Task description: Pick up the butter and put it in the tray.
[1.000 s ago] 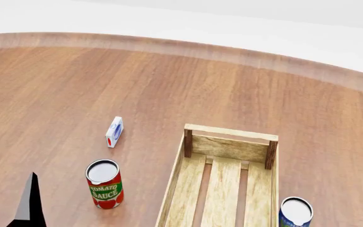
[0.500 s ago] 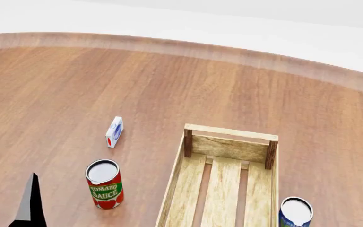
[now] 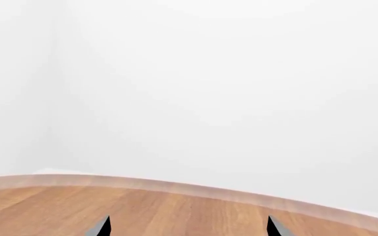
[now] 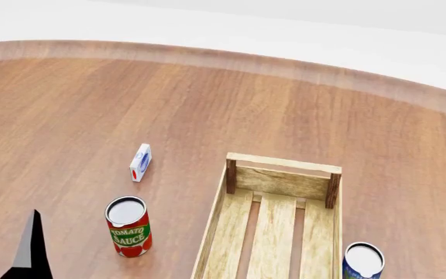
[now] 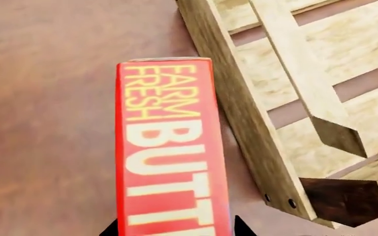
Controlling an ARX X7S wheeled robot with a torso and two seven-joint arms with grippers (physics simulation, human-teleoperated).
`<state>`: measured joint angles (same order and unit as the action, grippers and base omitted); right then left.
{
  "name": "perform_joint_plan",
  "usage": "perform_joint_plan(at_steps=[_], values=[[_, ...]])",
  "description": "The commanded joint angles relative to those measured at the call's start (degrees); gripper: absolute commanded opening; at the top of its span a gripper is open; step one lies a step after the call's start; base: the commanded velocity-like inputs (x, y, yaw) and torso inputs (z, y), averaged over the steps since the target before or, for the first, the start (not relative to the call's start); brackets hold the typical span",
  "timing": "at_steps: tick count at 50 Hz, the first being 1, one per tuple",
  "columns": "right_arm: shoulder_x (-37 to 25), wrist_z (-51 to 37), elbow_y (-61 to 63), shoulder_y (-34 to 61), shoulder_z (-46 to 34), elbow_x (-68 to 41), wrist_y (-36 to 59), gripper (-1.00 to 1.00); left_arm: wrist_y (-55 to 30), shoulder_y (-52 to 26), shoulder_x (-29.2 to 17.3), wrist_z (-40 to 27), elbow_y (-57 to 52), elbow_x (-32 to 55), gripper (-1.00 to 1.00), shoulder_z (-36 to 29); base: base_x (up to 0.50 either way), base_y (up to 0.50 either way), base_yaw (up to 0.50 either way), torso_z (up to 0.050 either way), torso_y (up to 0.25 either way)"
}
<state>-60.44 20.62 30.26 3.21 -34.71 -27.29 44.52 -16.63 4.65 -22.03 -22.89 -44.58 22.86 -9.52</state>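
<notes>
In the right wrist view the butter (image 5: 169, 147), a red box with yellow and white "FARM FRESH BUTTER" lettering, stands out lengthwise from my right gripper (image 5: 174, 229), which is shut on it. The box is over the brown table, just outside one short end of the tray (image 5: 241, 113). From the head view the tray (image 4: 215, 232) is a light-wood slatted crate at the lower middle; neither the butter nor the right gripper shows there. My left gripper (image 3: 187, 228) is open with nothing between its fingers, and one dark fingertip (image 4: 31, 250) shows at the lower left.
A red tomato sauce can (image 4: 128, 225) stands left of the tray. Farther back is a small white-blue carton (image 4: 140, 162). A blue can (image 4: 362, 260) stands by the tray's right side. The round table's far edge (image 4: 231, 61) curves in front of a white wall.
The left fingertip in the head view has slid slightly to the left. The cans, the carton and the tray have not moved.
</notes>
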Motion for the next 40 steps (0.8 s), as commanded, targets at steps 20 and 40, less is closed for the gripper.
perform_joint_plan(at_steps=[20,40], values=[[-9.4,-3.9,20.87,-0.35,5.74,-8.21,9.97,-1.0,0.25,0.05,-0.41,-0.51,-0.24,0.57,1.0,-0.44,0.0,0.0,0.0,-0.001,0.0],[-29.5,-6.35,29.74,16.37,32.93,-59.07,2.97,-1.0,-0.77,0.08,-1.06,-1.56,-2.71,1.92,1.0,-0.2,0.0,0.0,0.0,0.0,0.0]])
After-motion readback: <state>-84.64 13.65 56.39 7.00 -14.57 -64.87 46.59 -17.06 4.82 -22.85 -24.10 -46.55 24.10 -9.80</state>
